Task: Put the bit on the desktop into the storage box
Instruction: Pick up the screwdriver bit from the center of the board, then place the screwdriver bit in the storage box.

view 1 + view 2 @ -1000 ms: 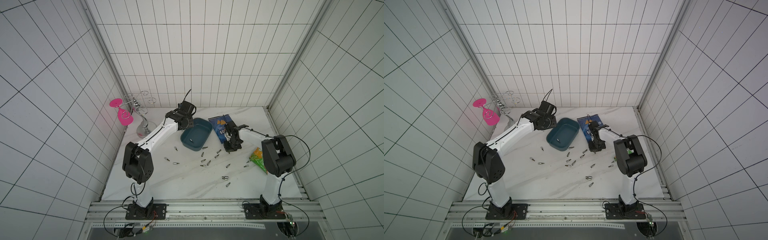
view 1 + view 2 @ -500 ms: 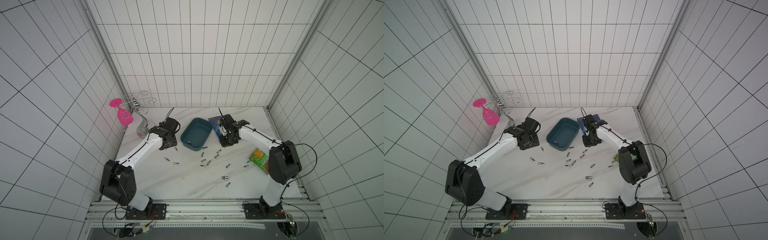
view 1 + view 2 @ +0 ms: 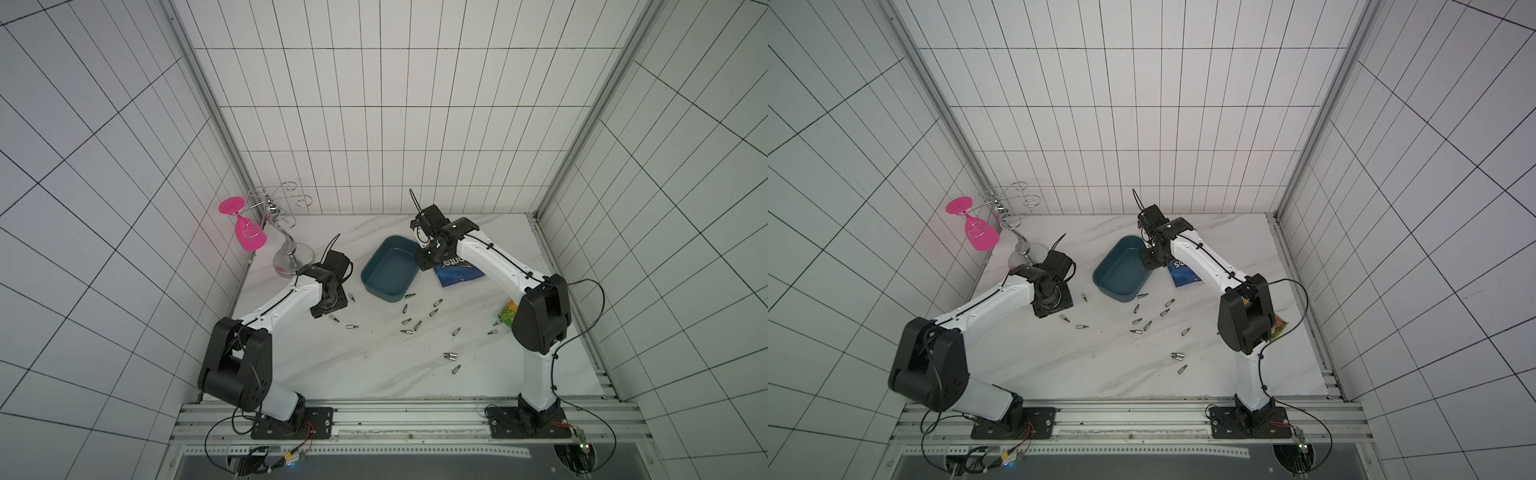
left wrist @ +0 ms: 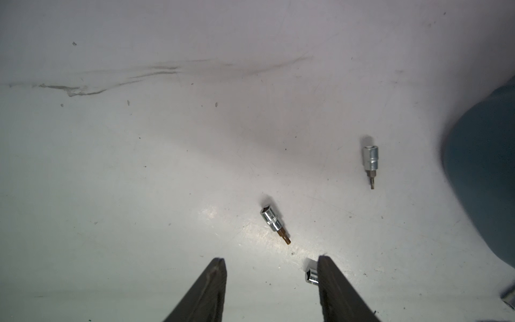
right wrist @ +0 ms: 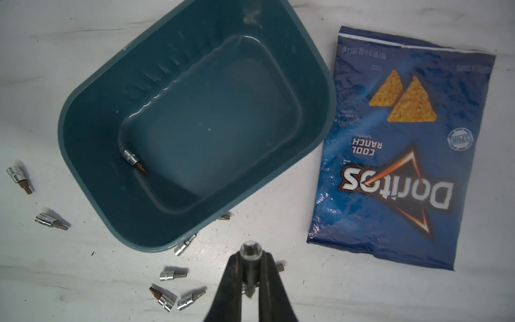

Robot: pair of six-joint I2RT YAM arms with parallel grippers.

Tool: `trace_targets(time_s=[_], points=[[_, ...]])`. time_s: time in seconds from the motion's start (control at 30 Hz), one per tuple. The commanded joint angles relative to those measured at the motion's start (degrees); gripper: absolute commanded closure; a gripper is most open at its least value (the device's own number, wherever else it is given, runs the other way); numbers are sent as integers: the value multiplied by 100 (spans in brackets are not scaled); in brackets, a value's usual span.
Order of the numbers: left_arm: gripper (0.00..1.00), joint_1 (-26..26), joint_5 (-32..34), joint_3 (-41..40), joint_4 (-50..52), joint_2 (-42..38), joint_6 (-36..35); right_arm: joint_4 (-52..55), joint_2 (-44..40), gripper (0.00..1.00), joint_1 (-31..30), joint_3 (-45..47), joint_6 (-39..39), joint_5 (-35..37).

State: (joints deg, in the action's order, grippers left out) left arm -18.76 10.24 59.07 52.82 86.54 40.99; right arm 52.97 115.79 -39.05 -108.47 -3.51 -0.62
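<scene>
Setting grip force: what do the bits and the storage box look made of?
Bits: likely chromed steel, with mirror-bright socket ends and darker brownish tips. Storage box: seemingly moulded plastic, dark teal and semi-gloss, with soft reflections, rounded corners and a rippled inner wall.

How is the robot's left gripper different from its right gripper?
The left gripper has its fingers apart with nothing between them; the right gripper has its fingers pinched shut on a bit. The left gripper is over bare desktop, with loose bits nearby; the right gripper is next to the storage box. Both have black fingers.
</scene>
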Motion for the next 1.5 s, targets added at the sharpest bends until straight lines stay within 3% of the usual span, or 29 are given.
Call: trace_targets(time_s=[0.0, 0.53, 0.93, 1.47], points=[[44, 103, -134, -116, -277, 146, 32, 226, 405, 100, -64, -445, 346, 76], [45, 426, -483, -148, -685, 712, -60, 151, 1809, 100, -126, -1656, 1474, -224], [46, 497, -545, -194, -788, 836, -100, -603, 1991, 100, -234, -1451, 2284, -50], [47, 505, -690, -184, -892, 1046, -117, -560, 2638, 100, -261, -1865, 2565, -116]])
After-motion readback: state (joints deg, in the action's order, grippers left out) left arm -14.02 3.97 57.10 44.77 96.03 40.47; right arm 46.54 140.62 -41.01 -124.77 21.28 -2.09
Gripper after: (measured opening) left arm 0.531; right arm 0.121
